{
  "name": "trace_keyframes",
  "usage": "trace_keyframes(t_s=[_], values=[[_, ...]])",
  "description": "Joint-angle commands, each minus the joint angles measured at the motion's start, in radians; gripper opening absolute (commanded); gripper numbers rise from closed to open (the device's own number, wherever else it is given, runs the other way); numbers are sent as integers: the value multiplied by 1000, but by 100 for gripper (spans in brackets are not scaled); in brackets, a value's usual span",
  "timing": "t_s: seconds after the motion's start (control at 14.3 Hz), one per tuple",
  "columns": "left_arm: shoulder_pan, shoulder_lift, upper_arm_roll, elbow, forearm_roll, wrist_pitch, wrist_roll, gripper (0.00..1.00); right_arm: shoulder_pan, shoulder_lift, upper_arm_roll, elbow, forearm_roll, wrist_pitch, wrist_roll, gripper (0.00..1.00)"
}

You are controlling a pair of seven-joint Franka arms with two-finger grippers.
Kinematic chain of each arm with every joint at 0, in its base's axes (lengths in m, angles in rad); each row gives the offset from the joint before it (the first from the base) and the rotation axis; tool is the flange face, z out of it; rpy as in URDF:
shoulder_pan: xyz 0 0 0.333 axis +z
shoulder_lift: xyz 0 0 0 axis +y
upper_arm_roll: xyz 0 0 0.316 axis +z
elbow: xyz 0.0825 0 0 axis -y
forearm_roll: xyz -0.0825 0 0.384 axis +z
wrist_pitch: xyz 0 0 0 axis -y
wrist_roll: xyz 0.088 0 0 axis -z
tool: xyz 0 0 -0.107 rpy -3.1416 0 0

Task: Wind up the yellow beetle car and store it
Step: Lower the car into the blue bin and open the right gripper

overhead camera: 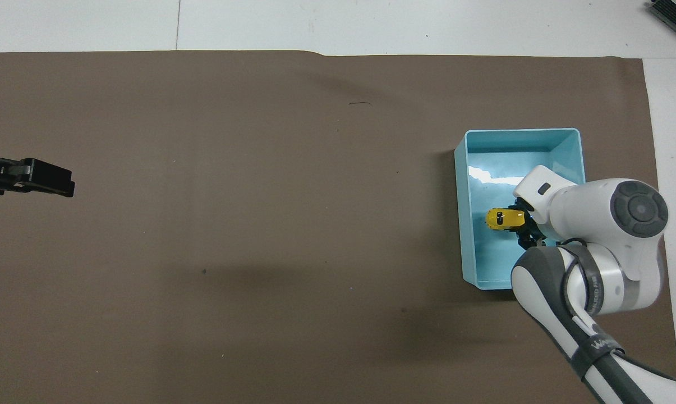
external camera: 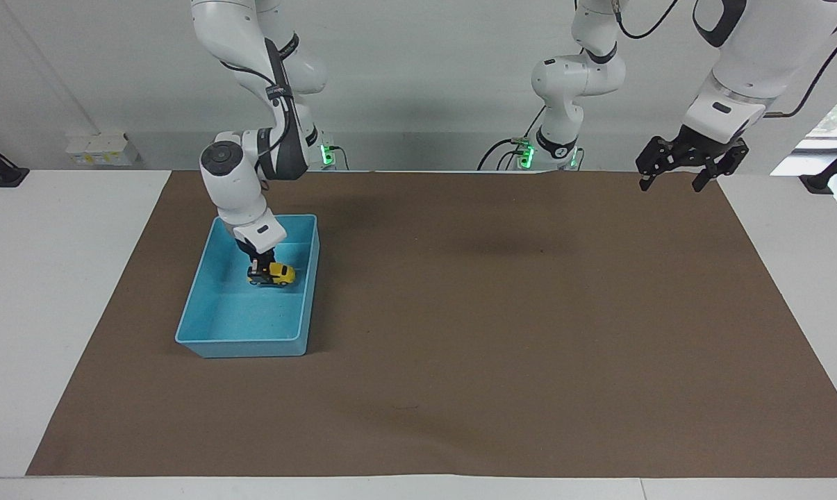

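The yellow beetle car [external camera: 277,273] [overhead camera: 501,219] sits low inside the blue bin [external camera: 203,305] [overhead camera: 464,224], in the half nearer to the robots, and whether its wheels touch the bin floor cannot be told. Seen from overhead, with the bin's centre as the dial, the car lies at about 8 o'clock. The right gripper [external camera: 262,271] [overhead camera: 524,225] is down in the bin with its fingers closed on the car's end, the yellow body sticking out past them toward the left arm's end of the tabletop [external camera: 64,278] [overhead camera: 371,22].

The bin rests on the brown mat [external camera: 494,333] [overhead camera: 259,224], at roughly 3 o'clock from the mat's middle in the overhead view, toward the right arm's end.

The left gripper [external camera: 678,182] [overhead camera: 51,180] waits in the air over the mat's edge at about 9 o'clock in that same view. Its fingers are spread apart and hold nothing.
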State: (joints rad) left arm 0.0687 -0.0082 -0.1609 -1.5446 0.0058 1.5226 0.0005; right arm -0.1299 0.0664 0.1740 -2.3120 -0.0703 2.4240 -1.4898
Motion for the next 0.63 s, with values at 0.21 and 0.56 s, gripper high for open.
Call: trace_keyframes(t_s=[0.21,0.56], values=[[5,-12,0,0,-12,-16,-5,100,-27,47,12,-23,-11,76,-26,19],[5,-12,0,0,-12,-16,-7,100,-36,36,13,23,-8,-9,-20,100]])
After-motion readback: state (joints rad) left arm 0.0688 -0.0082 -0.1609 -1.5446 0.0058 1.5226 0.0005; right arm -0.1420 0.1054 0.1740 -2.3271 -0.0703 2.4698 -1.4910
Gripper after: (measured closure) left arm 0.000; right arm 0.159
